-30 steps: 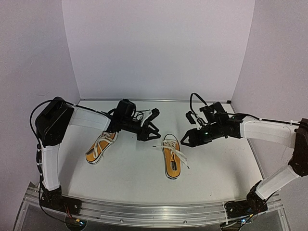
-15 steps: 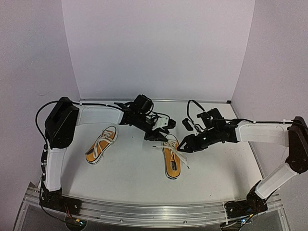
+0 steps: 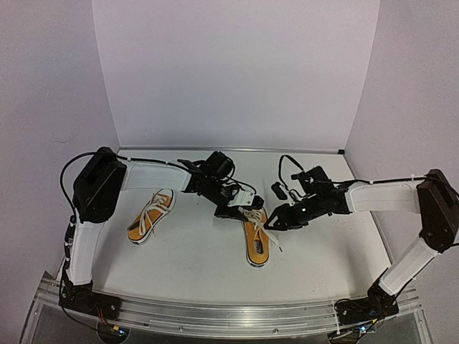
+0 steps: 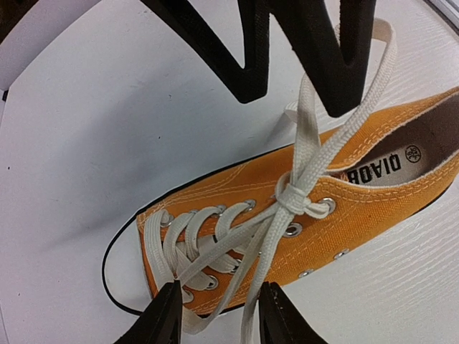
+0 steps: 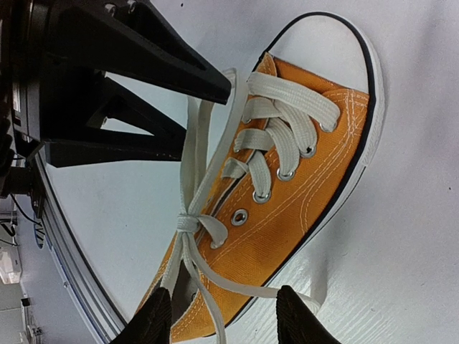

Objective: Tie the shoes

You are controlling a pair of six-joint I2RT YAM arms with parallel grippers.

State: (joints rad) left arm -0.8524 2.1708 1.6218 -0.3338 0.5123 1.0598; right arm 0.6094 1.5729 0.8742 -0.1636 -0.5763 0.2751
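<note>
Left tool [image 3: 234,208], right tool [image 3: 275,221] flank shoe [image 3: 256,241]

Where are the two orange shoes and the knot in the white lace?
Left orange canvas sneaker [image 3: 152,212]: top view, laces.
Middle orange canvas sneaker [image 3: 257,247]: top view, insole.
White lace knot [image 4: 292,199]: left wrist view, centre.
</note>
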